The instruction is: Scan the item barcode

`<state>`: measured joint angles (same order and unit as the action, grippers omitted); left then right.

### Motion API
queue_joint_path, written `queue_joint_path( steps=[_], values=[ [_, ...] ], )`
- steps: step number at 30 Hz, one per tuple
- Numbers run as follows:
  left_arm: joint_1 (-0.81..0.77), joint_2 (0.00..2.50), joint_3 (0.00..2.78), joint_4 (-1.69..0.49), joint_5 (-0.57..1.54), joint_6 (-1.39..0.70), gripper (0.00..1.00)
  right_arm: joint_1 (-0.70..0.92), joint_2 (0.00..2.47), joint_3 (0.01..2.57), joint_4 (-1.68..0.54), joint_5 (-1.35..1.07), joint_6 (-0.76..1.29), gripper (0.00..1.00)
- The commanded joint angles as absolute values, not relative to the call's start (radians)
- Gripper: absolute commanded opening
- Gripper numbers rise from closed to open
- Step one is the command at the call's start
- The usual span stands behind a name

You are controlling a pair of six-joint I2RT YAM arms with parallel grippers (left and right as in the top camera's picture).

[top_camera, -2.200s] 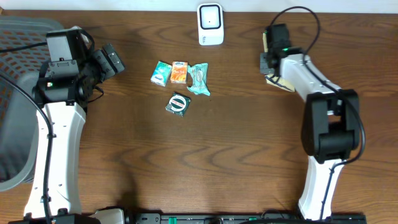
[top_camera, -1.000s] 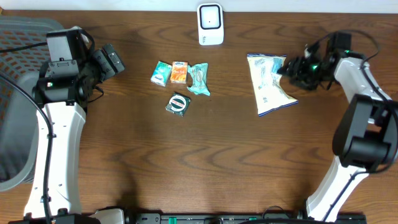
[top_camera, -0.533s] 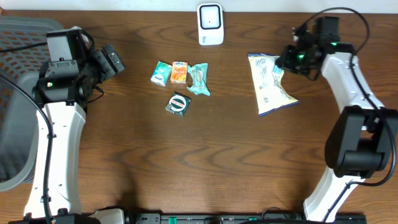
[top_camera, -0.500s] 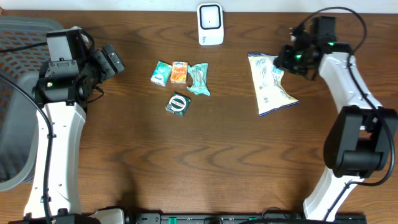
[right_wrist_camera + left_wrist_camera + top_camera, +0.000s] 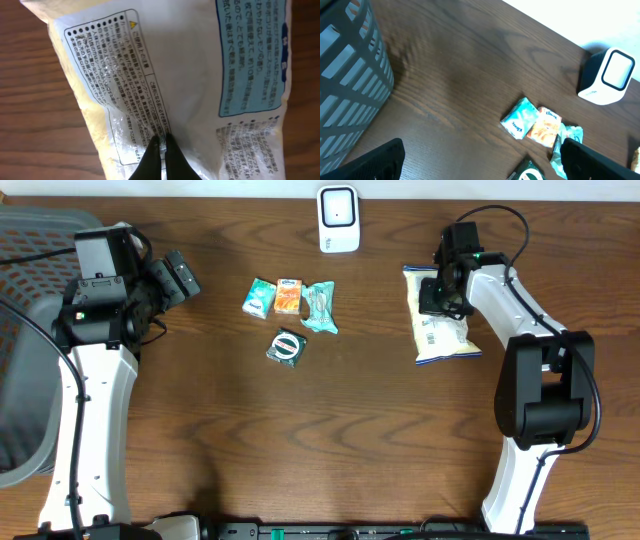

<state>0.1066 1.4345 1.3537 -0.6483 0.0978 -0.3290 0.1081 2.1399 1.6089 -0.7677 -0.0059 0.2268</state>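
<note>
Brown table [image 5: 350, 430]: four small packets [image 5: 288, 297], one white bag [image 5: 442, 335], one scanner [image 5: 338, 218].

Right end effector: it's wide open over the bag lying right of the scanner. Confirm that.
No. The right end effector is shut, not wide open: the right wrist view shows its fingers pressed together, tips on the bag. The rest holds: the bag lies right of the scanner.
</note>
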Motion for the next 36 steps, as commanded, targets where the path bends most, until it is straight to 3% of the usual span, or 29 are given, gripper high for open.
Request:
queue_joint_path(
  steps=[1,11,18,27,36],
  values=[
    [0.108,1.437,1.357,-0.651,0.084,-0.330,0.98,0.099,2.165,1.617,-0.794,0.126,0.238,0.01],
    [0.108,1.437,1.357,-0.651,0.084,-0.330,0.98,0.096,2.079,1.790,-0.940,0.129,0.196,0.03],
    [0.108,1.437,1.357,-0.651,0.084,-0.330,0.98,0.088,2.095,1.723,-0.966,0.120,0.186,0.01],
    [0.108,1.437,1.357,-0.651,0.085,-0.330,0.97,0.090,2.097,1.469,-0.827,0.052,0.239,0.01],
    [0.108,1.437,1.357,-0.651,0.084,-0.330,0.98,0.119,2.096,1.477,-0.641,-0.246,0.297,0.01]
  ],
)
